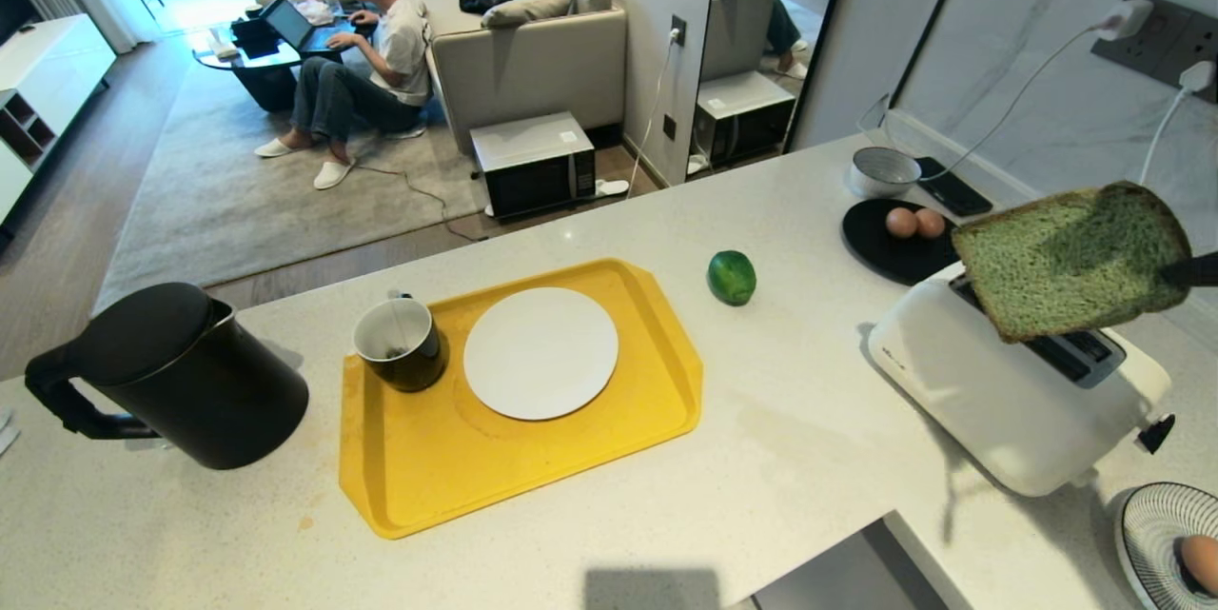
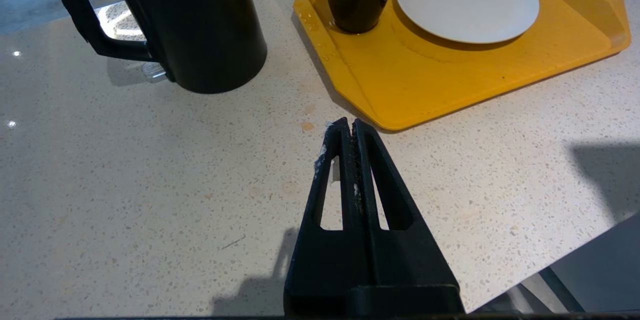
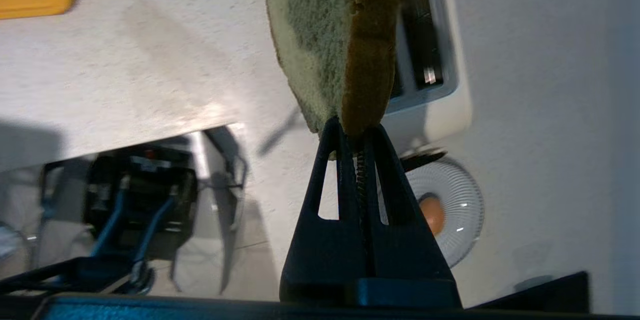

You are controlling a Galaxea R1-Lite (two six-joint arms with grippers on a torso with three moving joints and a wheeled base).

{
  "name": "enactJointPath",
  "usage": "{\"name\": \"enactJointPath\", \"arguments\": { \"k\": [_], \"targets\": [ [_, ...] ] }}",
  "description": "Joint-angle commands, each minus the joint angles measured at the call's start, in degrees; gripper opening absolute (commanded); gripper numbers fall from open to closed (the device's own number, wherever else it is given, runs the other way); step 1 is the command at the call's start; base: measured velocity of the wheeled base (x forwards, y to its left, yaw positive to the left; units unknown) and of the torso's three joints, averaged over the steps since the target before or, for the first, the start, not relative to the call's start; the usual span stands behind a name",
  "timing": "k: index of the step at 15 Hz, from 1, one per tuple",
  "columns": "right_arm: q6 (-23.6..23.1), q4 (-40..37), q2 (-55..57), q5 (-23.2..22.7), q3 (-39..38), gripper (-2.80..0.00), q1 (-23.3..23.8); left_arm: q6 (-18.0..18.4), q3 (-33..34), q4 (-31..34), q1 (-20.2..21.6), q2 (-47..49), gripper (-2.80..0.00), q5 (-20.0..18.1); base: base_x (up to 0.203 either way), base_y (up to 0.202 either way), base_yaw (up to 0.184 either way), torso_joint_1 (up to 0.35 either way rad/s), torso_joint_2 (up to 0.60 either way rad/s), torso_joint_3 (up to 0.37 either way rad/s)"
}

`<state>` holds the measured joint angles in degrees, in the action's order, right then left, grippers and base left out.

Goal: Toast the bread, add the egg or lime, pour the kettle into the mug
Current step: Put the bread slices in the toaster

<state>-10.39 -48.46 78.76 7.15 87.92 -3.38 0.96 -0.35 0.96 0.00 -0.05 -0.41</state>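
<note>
The green-crumbed bread (image 1: 1070,258) hangs tilted in the air just above the white toaster's (image 1: 1018,391) slots. My right gripper (image 1: 1172,272) is shut on its right crust edge. In the right wrist view the fingers (image 3: 356,133) pinch the brown crust of the bread (image 3: 330,35). The lime (image 1: 731,277) lies on the counter between the tray and the toaster. Two eggs (image 1: 902,222) rest on a black plate, and another egg (image 1: 1201,560) sits in a striped bowl. The black kettle (image 1: 181,377) stands at the left, with the dark mug (image 1: 400,344) on the tray. My left gripper (image 2: 348,123) is shut and empty above the counter, in front of the tray.
A yellow tray (image 1: 428,467) carries a white plate (image 1: 540,353). A black plate (image 1: 885,253) and a grey bowl (image 1: 883,170) sit behind the toaster. The striped bowl (image 1: 1156,524) is at the front right. Cables run to wall sockets (image 1: 1156,39). A person (image 1: 381,58) sits on the floor beyond the counter.
</note>
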Motion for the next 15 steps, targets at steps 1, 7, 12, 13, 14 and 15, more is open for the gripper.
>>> {"name": "enactJointPath", "arguments": {
  "k": [1, 7, 12, 13, 14, 15],
  "targets": [
    [-5.2, 4.8, 5.9, 0.6, 0.6, -2.80, 3.9, 0.0, 0.0, 0.0, 0.0, 0.0, -2.80, 0.0, 0.000, 0.000, 0.000, 0.000, 0.00, 0.000],
    [-12.9, 12.1, 7.6, 0.5, 1.0, -2.80, 13.6, 0.0, 0.0, 0.0, 0.0, 0.0, -2.80, 0.0, 0.000, 0.000, 0.000, 0.000, 0.00, 0.000],
    [-13.8, 12.3, 8.8, -0.3, 0.6, -2.80, 15.9, 0.0, 0.0, 0.0, 0.0, 0.0, -2.80, 0.0, 0.000, 0.000, 0.000, 0.000, 0.00, 0.000],
    [-13.8, 12.3, 8.8, -0.6, 0.4, -2.80, 15.9, 0.0, 0.0, 0.0, 0.0, 0.0, -2.80, 0.0, 0.000, 0.000, 0.000, 0.000, 0.00, 0.000],
    [-13.8, 12.3, 8.8, -0.6, 0.2, -2.80, 15.9, 0.0, 0.0, 0.0, 0.0, 0.0, -2.80, 0.0, 0.000, 0.000, 0.000, 0.000, 0.00, 0.000],
    [-13.8, 12.2, 8.9, -0.7, -0.2, -2.80, 15.9, 0.0, 0.0, 0.0, 0.0, 0.0, -2.80, 0.0, 0.000, 0.000, 0.000, 0.000, 0.00, 0.000]
  ]
}}
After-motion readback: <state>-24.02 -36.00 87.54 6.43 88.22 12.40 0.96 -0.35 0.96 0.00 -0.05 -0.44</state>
